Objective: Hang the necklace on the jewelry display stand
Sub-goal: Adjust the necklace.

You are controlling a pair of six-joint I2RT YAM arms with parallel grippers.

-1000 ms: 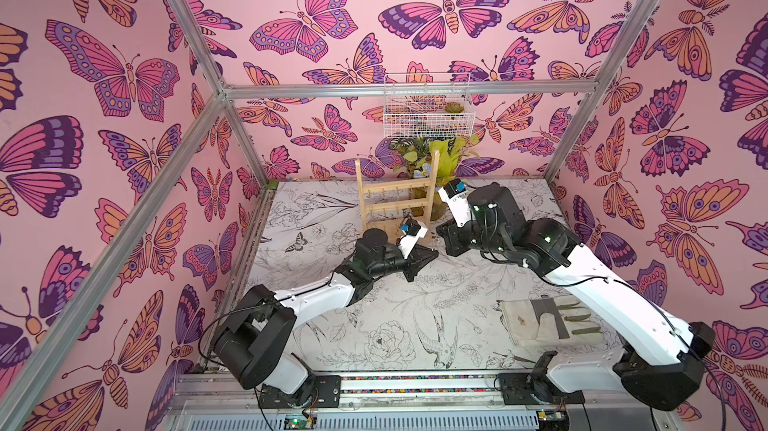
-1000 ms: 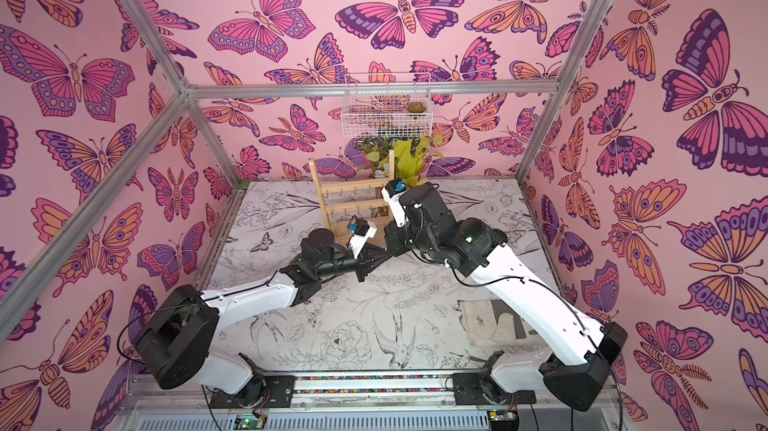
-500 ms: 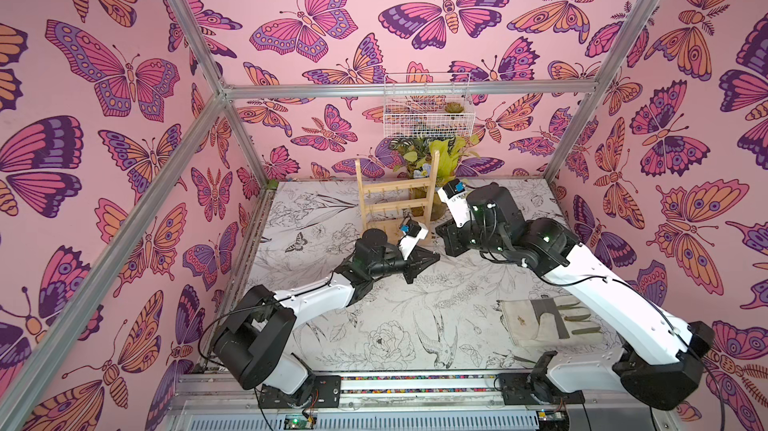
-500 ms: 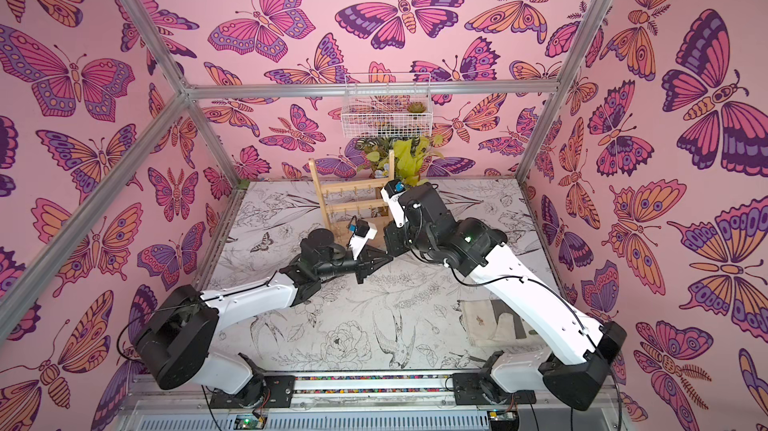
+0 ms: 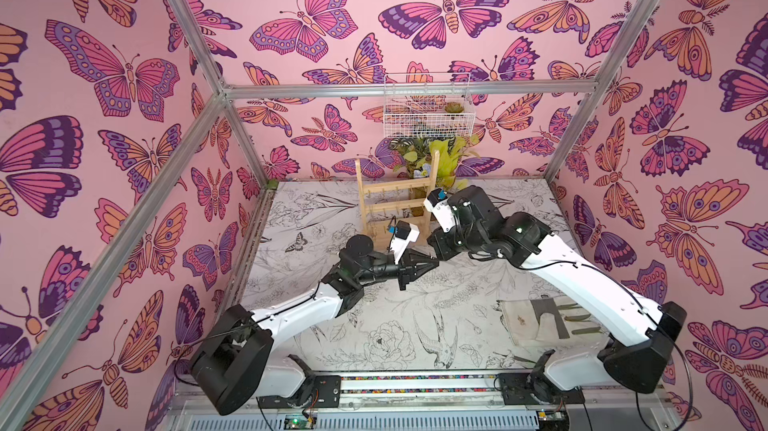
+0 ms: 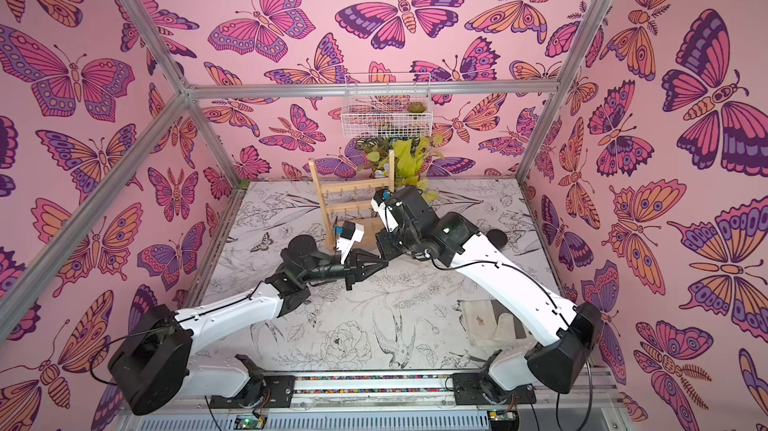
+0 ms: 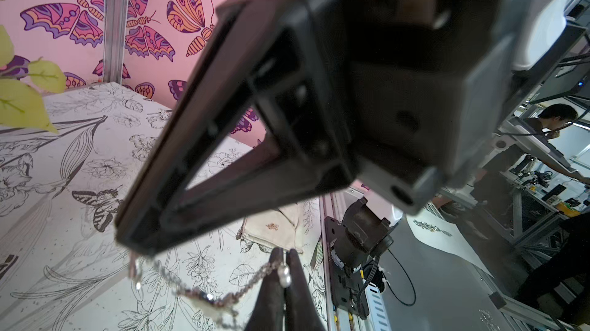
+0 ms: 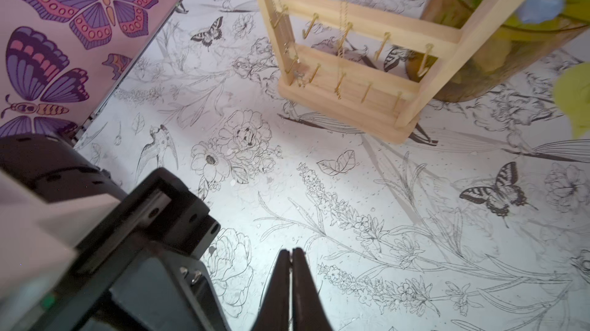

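Over the table [image 7: 64, 170], left hand tight on the necklace [image 7: 204, 296], right hand just starting to open.

Left arm [image 5: 299, 312] stretches low and forward, right arm [image 5: 582, 283] bends down over it, tips meeting. Left gripper [image 7: 284, 254] pressed tight. Right gripper [image 8: 291, 254] nearly together, thin slit showing.

The counter [image 5: 365, 316], printed all over with line drawings of flowers, birds and butterflies, carries a wooden stand [image 8: 367, 16] upright near its back edge. A potted plant [image 5: 451, 159] sits just behind the stand. A folded pale cloth [image 5: 528, 321] lies flat well in front of the stand, to its right.
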